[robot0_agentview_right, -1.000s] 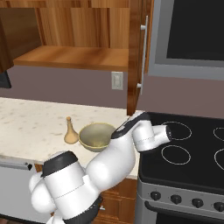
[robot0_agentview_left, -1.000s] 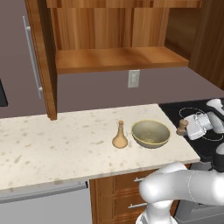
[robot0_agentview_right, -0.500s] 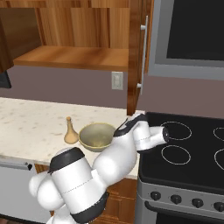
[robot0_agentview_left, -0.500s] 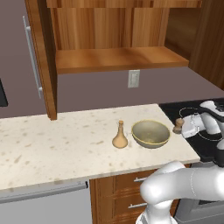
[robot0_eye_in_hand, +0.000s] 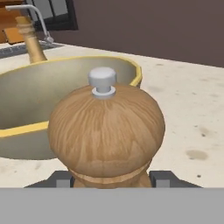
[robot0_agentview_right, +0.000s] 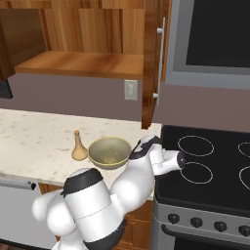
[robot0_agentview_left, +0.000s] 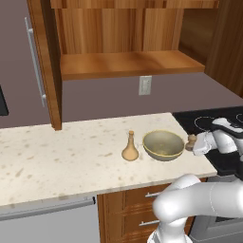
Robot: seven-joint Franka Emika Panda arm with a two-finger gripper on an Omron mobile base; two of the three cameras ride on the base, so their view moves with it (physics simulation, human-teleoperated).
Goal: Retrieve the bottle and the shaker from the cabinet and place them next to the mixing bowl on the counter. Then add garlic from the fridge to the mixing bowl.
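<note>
Shaker: round wooden shaker with grey knob (robot0_eye_in_hand: pixel 106 131) — upright beside the yellow-rimmed mixing bowl (robot0_agentview_left: pixel 163 144), its target spot.
Gripper (robot0_eye_in_hand: pixel 108 178): jaws clamped on the shaker's neck, steadying it.

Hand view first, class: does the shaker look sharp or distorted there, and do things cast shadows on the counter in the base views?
Hand view: the shaker looms large but sharp, bowl behind it. Left base view: even lighting, only faint shading under the bottle. Right base view: no glare on the counter.
</note>
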